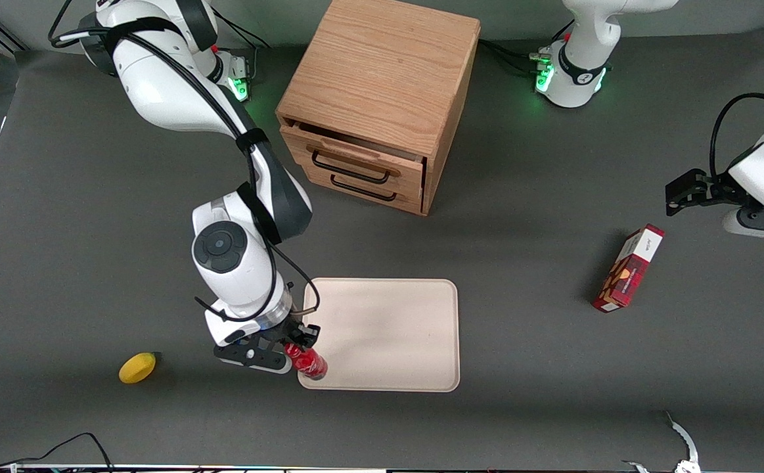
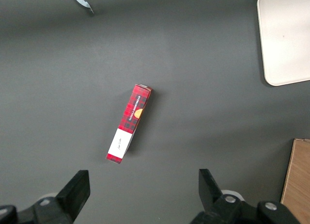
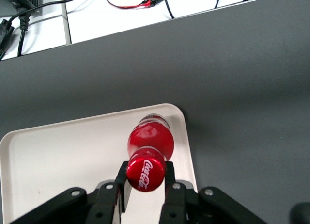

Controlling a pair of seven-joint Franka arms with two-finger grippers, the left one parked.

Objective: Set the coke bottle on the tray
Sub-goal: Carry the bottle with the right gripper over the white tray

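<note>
The coke bottle [image 1: 307,360] is a small red bottle with a red cap. My right gripper [image 1: 295,349] is shut on its cap end and holds it over the near corner of the tray [image 1: 388,335] at the working arm's end. In the right wrist view the red cap with white lettering [image 3: 146,174] sits between the two black fingers [image 3: 170,178], and the bottle body points down at the tray corner [image 3: 72,151]. I cannot tell whether the bottle's base touches the tray.
A yellow lemon [image 1: 137,367] lies on the table toward the working arm's end. A wooden drawer cabinet [image 1: 375,105] with its top drawer slightly open stands farther back. A red rectangular carton [image 1: 628,268] lies toward the parked arm's end; it also shows in the left wrist view [image 2: 129,123].
</note>
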